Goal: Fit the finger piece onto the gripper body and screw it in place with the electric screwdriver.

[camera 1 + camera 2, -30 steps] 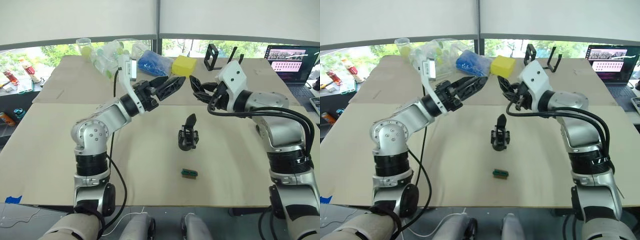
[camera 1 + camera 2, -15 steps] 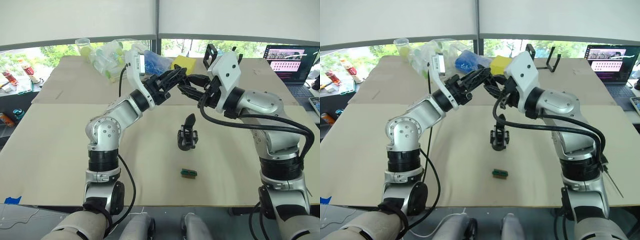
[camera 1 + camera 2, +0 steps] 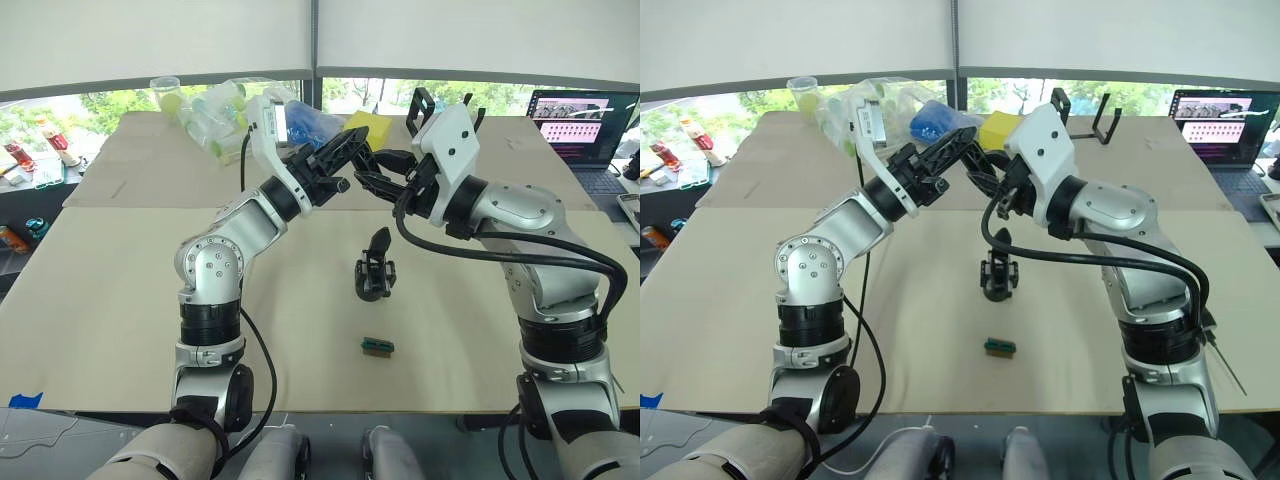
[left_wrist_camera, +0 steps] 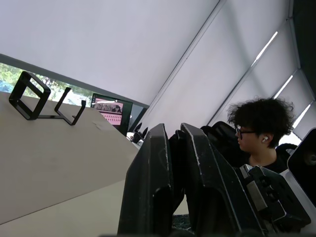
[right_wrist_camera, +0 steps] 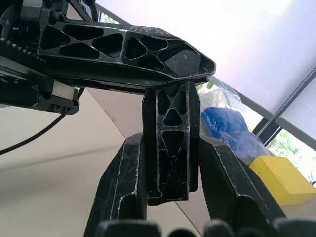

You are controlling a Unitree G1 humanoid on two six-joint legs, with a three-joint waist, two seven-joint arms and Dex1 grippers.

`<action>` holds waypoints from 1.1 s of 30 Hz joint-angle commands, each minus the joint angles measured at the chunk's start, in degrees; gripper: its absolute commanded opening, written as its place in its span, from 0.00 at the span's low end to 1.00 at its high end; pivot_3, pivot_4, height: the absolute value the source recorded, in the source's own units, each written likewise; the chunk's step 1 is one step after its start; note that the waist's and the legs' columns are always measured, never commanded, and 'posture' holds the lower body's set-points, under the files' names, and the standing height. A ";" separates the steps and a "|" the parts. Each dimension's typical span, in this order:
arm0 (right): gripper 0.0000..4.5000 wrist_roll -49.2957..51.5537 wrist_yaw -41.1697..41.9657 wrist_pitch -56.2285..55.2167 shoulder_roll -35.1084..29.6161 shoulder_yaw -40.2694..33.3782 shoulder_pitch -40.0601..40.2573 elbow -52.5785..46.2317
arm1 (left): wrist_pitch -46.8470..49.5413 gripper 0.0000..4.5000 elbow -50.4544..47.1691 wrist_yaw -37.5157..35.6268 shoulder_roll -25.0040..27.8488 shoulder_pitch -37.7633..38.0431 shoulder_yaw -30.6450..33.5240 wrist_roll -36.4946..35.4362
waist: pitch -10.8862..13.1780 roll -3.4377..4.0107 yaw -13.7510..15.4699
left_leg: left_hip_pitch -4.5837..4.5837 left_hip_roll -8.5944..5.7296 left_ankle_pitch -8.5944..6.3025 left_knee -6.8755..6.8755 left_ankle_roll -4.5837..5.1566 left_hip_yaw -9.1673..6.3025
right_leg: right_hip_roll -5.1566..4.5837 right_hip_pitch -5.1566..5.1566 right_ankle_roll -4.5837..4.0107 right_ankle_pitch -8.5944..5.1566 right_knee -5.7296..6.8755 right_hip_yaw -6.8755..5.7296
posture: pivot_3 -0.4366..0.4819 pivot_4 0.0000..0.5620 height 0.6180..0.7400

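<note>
Both grippers meet in the air above the table's middle. My right gripper (image 3: 372,178) is shut on the finger piece (image 5: 170,143), a black latticed bar standing upright between its two fingers. My left gripper (image 3: 358,150) reaches in from the left, and its fingers (image 5: 128,49) lie across the piece's upper end, closed on it. In the left wrist view the left gripper (image 4: 174,136) has its fingers almost touching. The gripper body (image 3: 375,272) stands on the table below, one pointed finger up. The electric screwdriver is partly in view on the table at the right, beside my right arm.
A small green-and-black block (image 3: 378,346) lies in front of the gripper body. At the back are a black wire stand (image 3: 422,112), a yellow block (image 3: 368,130), a blue bag (image 3: 930,122), bagged bottles (image 3: 225,108) and a laptop (image 3: 585,125). A person (image 4: 259,133) sits nearby.
My left gripper's fingers have gone from wide open to closed on the piece's upper end. Both arms came together over the table's middle.
</note>
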 commanded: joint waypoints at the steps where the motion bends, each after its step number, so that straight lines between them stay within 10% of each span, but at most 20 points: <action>1: 0.25 -1.05 0.64 -3.58 -1.74 -0.45 0.58 -2.48 | -1.49 0.00 -1.34 -0.93 0.87 -0.97 0.46 -0.71 | 0.00 0.00 0.02 | 0.00 0.00 0.00 0.00 0.00 0.00 | 0.00 0.01 0.00 0.00 0.00 -0.01 | 0.48 0.27 1.00; 7: 0.71 8.89 8.67 1.63 -4.54 -4.69 -1.47 -0.82 | 1.16 0.00 0.45 -13.63 10.26 -2.72 -4.25 0.60 | 0.00 0.00 -0.32 | 0.01 0.00 0.02 -0.05 -0.03 0.02 | 0.11 -0.03 0.00 0.00 -0.01 0.01 | 0.48 0.27 1.00; 15: 0.71 33.29 20.52 30.23 -9.05 -10.13 -9.68 13.11 | 8.85 0.00 4.59 -43.67 27.05 -6.04 -10.54 -3.08 | 0.01 0.01 -0.47 | 0.09 0.04 -0.01 -0.17 0.03 -0.06 | 0.09 0.07 -0.03 -0.01 -0.12 -0.01 | 0.48 0.27 1.00; 31: 0.71 40.97 20.81 36.15 -5.95 -8.41 -8.41 10.92 | 12.87 0.00 7.28 -46.62 23.99 -10.52 -14.06 -0.64 | 0.01 0.01 -0.43 | -0.03 0.05 -0.03 -0.19 0.07 -0.05 | -0.06 0.03 -0.02 -0.01 -0.31 0.03 | 0.48 0.27 1.00; 33: 0.59 40.31 21.51 35.14 -6.43 -7.68 -8.60 10.62 | 13.19 0.00 7.17 -46.47 23.70 -10.34 -14.00 -0.59 | 0.01 0.01 -0.36 | -0.03 0.04 -0.03 -0.18 0.07 -0.06 | -0.07 0.04 -0.02 -0.01 -0.31 0.03 | 0.48 0.27 1.00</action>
